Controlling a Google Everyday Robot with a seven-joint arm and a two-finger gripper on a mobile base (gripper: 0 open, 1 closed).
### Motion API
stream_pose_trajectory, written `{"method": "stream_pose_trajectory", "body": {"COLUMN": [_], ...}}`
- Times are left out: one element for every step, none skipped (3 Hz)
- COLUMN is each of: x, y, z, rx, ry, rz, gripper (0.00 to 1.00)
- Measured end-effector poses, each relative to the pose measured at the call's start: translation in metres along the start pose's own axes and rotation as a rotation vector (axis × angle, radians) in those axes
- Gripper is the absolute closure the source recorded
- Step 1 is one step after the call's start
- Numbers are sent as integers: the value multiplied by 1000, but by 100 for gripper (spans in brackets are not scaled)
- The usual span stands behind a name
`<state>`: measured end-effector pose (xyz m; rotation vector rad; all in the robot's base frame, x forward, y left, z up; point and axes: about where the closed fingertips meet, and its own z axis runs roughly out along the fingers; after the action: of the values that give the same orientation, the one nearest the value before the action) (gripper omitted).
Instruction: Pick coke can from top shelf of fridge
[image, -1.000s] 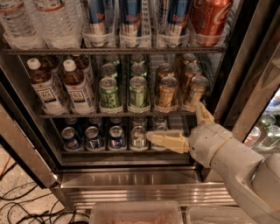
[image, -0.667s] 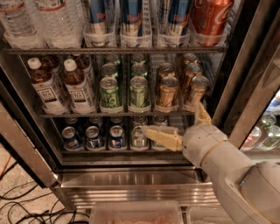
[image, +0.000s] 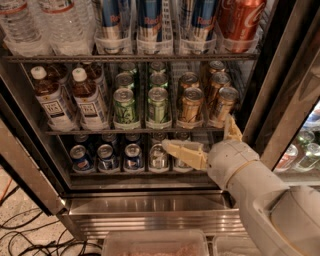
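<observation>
At btm shelf: gripper, jaws apart

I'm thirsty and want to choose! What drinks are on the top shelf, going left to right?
Clear water bottles → blue-and-silver cans → coke can. The pincer hangs open lower down, by the bottom shelf.

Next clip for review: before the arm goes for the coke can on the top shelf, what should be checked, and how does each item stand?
1. Coke can visible in the rightmost lane of the top shelf: ok.
2. Can upright: ok.
3. Fridge front open to the arm: ok.
4. End effector open and empty: ok.
5. End effector at can height: not ok; it sits low, beside the bottom row of cans.
6. Space behind the can: cannot tell.
</observation>
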<state>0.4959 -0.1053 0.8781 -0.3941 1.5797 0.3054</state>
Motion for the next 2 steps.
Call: {"method": "stream_pose_trajectory", "body": {"x": [-11,-39], "y": [46,111], "z": [19,48], "rx": [-38,-121], "ry": [-64,-158], "rz": [29,94], "gripper": [0,0]}}
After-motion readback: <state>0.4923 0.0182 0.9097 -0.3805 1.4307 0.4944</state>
